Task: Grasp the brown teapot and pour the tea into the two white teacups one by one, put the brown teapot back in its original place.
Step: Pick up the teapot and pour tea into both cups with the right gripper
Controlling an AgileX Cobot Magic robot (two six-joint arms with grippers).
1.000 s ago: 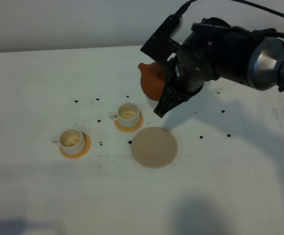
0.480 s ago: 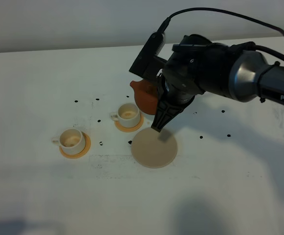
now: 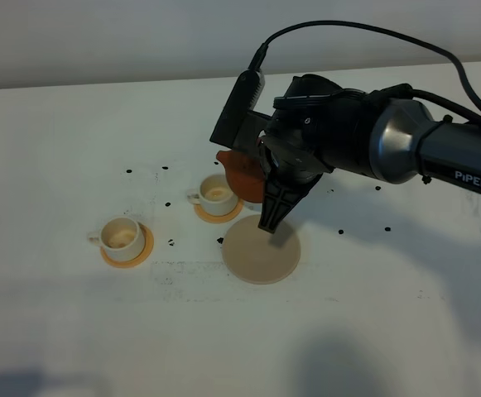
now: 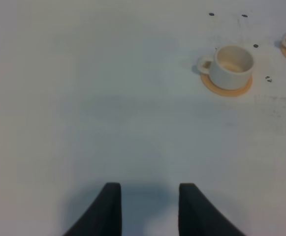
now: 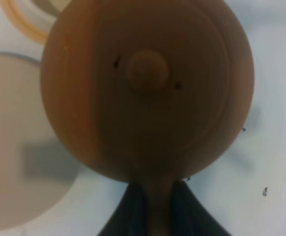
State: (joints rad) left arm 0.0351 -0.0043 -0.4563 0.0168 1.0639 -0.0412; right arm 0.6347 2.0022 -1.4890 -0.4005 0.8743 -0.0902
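The brown teapot (image 3: 238,174) hangs above the table, just right of one white teacup (image 3: 218,192) and at the far edge of the pale beige disc (image 3: 261,250), its spout pointing left. My right gripper (image 3: 269,217) is shut on its loop handle; the right wrist view looks down on the lid of the teapot (image 5: 147,93), with the gripper (image 5: 157,201) pinching the handle. The other teacup (image 3: 122,235) stands further left. Both cups hold pale liquid. My left gripper (image 4: 147,206) is high over bare table, jaws apart and empty, with a teacup (image 4: 231,65) ahead.
Each cup sits on a small orange coaster (image 3: 127,255). Small dark specks (image 3: 340,231) dot the white table (image 3: 389,314). The thick black right arm (image 3: 372,141) reaches in from the right over the middle.
The right arm has carried the teapot left and lower, from behind the disc to close beside the nearer cup. Cups, disc and left gripper have not moved.
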